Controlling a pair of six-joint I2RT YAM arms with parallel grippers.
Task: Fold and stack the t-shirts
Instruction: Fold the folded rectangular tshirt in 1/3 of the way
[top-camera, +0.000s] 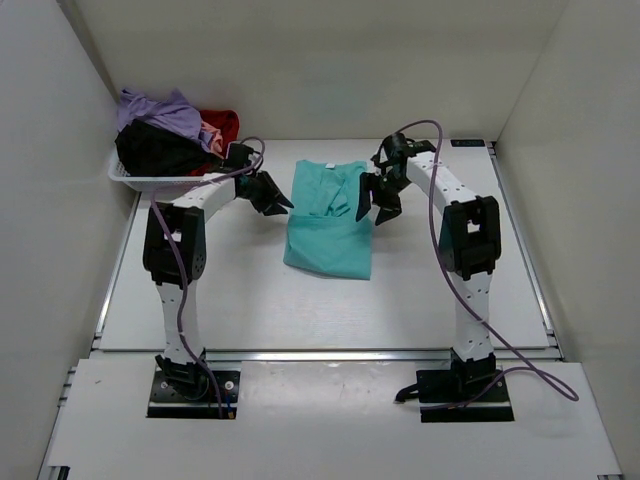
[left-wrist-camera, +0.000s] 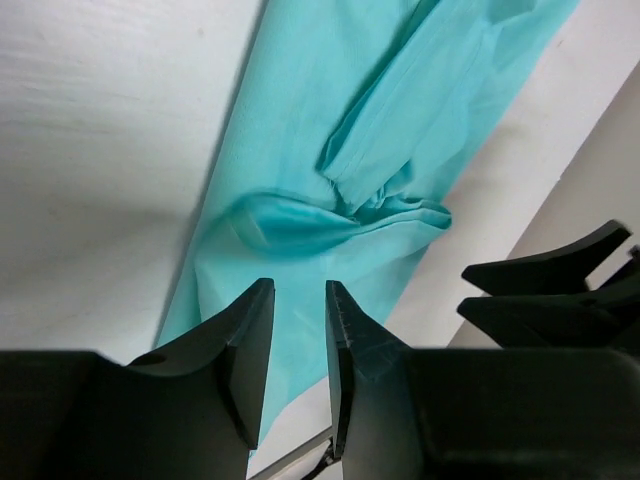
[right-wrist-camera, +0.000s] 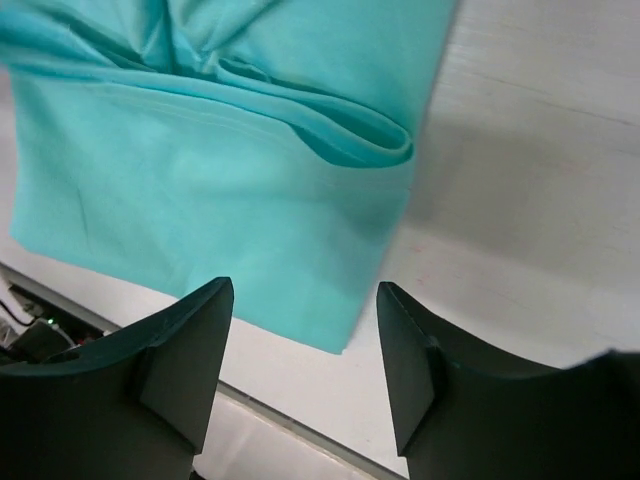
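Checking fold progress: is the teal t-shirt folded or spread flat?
Partly folded: teal t-shirt lies narrow, sides and sleeves turned inward over its middle.

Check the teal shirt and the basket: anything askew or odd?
The teal t-shirt is folded unevenly: a sleeve is bunched up in wrinkles near its middle. In the white basket, the other shirts lie unfolded in a heap above the rim.

Left claw (left-wrist-camera: 298, 292) narrowly parted, right claw (right-wrist-camera: 305, 290) spread wider
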